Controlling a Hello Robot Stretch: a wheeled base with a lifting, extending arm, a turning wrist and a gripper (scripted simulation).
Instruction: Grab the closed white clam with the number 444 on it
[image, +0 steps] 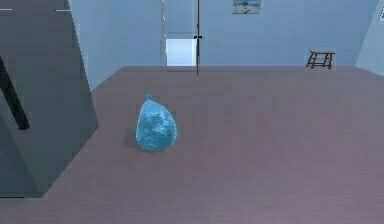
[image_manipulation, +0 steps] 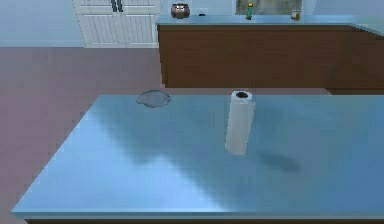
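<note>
standing upright on blue tabletop (image_manipulation: 130, 150): white paper roll (image_manipulation: 238, 122); blue bag (image: 155, 127) on mauve floor (image: 270, 140); pincer state cannot tell.

wall picture (image: 247, 6): cut off, 1 o'clock
grey block (image: 40, 90): cut off, 9 o'clock
counter items (image_manipulation: 248, 10): too small, 1 o'clock

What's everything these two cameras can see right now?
bag: one, blue, on the floor, forward view's middle
stool: one, brown, forward view's right, by the far wall
wall picture: one, bluish, forward view's top
table: one, blue top, arm side view's foreground
paper towel roll: one, white, upright on the table
clam: one, grey, table's far edge
counter: one, brown, blue top, behind the table
pot: one, dark, on the counter's left end
cupboard doors: two, white, left of the counter
</note>
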